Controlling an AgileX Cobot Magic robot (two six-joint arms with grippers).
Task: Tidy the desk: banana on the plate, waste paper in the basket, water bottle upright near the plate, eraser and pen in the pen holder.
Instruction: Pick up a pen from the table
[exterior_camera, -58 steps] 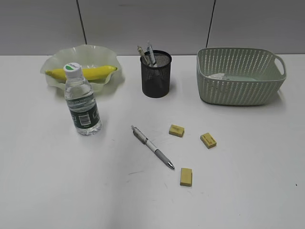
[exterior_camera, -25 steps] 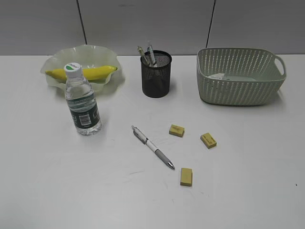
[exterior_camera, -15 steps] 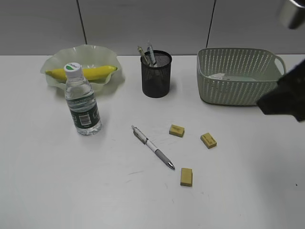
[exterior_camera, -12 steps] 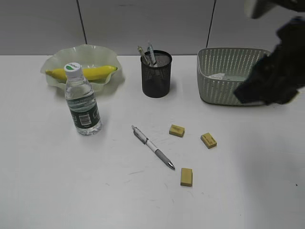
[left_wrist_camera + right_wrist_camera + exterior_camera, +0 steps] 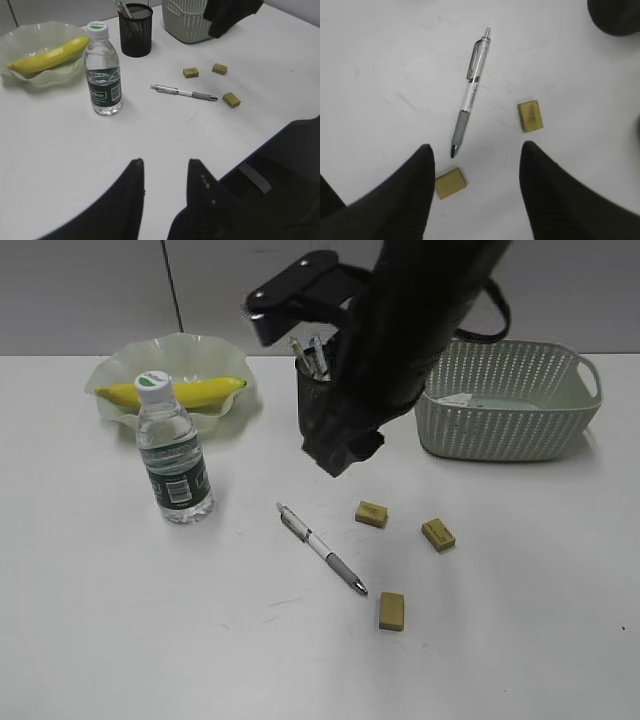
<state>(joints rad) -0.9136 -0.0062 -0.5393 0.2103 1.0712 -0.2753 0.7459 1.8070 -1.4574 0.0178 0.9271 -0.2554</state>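
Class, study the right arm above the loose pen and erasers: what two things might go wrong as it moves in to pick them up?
1. The pen lies flat on the desk, so the open right gripper may push it aside rather than grasp it.
2. The pen holder already contains pens, so a new one may catch on them.

My right hand (image 5: 475, 170) hangs open and empty, arm reaching across mid-scene; my left hand (image 5: 165, 172) seems parted, holding nothing.

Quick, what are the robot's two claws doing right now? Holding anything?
Left claw: open, holding nothing, above bare desk.
Right claw: open, holding nothing, above the pen.
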